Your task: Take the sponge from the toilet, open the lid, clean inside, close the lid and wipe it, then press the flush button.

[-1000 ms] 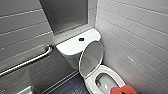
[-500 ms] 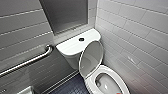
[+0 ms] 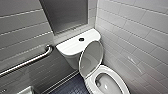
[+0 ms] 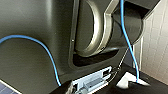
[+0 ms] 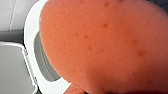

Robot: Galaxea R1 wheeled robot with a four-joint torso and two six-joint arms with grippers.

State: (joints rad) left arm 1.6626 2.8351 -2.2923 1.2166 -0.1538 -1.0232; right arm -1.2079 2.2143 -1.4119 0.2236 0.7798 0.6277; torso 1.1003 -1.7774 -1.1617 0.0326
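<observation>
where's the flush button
In the head view the flush button sits on top of the tank, just behind the raised lid.

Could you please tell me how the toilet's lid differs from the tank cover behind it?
The lid stands raised and tilted back; the tank cover lies flat. The lid is oval; the tank cover is a rounded rectangle carrying the flush button. Both are white.

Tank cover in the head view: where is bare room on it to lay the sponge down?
The tank cover is bare between the flush button and its end by the grab bar, and less so toward the tiled wall. The front is crowded by the raised lid.
</observation>
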